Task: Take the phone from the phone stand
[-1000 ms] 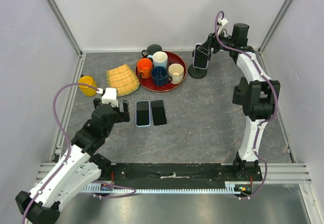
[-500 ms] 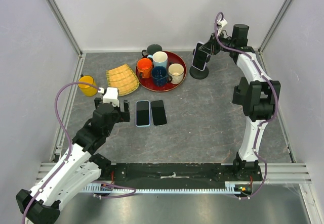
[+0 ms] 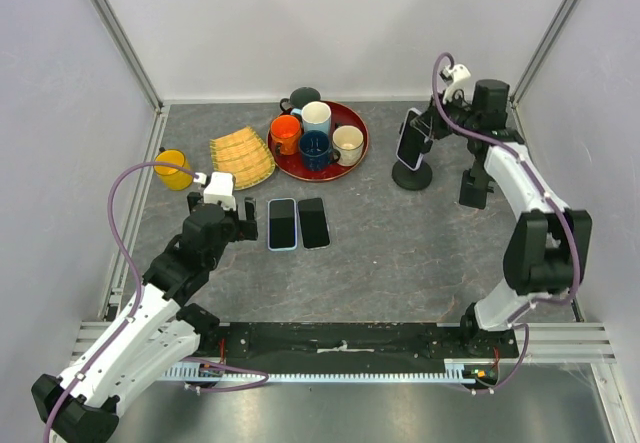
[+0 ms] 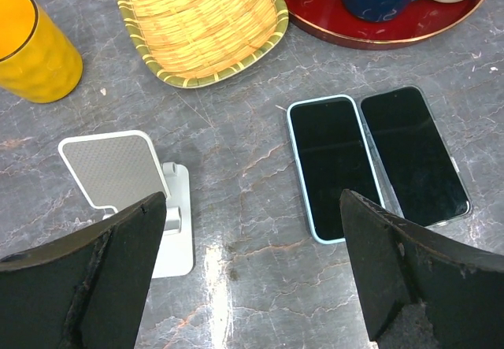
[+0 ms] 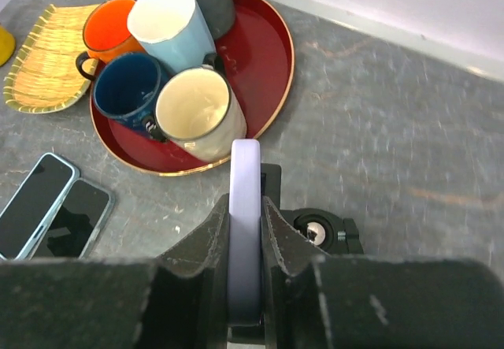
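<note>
Well, on my left side the left gripper (image 4: pixel 252 286) has its fingers wide apart, a blue-edged phone (image 4: pixel 331 168) lying flat ahead between them. The right gripper (image 5: pixel 245 223) is clamped on the lilac phone (image 5: pixel 245 172), standing on edge between its fingers, the phone stand (image 5: pixel 319 229) just right of them

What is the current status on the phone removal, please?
Right gripper shut on phone, at black stand, separation unclear. Left gripper open. Nothing blocking.
</note>
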Robot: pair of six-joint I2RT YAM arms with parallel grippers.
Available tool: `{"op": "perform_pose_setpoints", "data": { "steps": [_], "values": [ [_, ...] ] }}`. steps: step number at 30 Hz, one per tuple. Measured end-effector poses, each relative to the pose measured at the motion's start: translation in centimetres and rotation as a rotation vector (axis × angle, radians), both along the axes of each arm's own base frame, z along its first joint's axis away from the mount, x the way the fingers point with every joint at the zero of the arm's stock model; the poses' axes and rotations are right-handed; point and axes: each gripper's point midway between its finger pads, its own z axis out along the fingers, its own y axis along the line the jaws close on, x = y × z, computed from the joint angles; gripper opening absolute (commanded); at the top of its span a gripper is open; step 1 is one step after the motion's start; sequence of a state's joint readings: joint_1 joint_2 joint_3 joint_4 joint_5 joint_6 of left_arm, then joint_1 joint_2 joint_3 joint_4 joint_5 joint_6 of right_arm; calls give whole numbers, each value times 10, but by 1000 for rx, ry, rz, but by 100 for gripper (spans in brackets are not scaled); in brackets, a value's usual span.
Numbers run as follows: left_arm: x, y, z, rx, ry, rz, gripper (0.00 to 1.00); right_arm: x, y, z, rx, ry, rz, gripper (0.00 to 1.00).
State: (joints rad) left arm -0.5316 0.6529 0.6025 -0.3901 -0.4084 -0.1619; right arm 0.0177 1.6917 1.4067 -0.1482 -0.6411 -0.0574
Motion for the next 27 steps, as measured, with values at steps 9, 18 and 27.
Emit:
{"op": "perform_pose_setpoints", "data": {
  "steps": [9,18,27],
  "values": [
    [9,-15,-4,-20,11,-42,96,-63,-1,-6,40,-69,-218,0],
    [26,-42,-15,-70,52,-100,95,-104,39,-3,89,-116,-270,0],
    [37,-67,-5,-146,60,-160,94,-127,67,-2,104,-137,-336,3]
  ]
}}
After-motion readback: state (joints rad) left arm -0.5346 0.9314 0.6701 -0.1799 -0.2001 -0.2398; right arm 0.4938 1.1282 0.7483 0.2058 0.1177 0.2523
